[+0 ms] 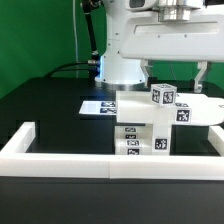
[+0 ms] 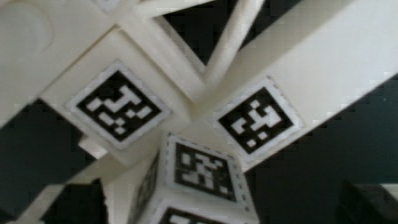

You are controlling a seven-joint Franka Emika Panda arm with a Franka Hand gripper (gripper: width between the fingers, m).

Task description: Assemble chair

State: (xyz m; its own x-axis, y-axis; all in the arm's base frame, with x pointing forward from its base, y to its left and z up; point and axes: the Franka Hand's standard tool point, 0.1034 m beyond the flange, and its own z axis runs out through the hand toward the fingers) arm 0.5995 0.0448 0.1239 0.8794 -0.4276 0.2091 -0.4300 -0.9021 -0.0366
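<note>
Both fingers of the gripper (image 1: 177,82) stand spread, grasping nothing, just over the part-built chair (image 1: 160,125) at three o'clock in the exterior view; a skewed retreat could clip it and unseat any joint not fully home.

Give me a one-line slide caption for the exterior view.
Panda gripper open just above the partly assembled white chair on a black table.
</note>
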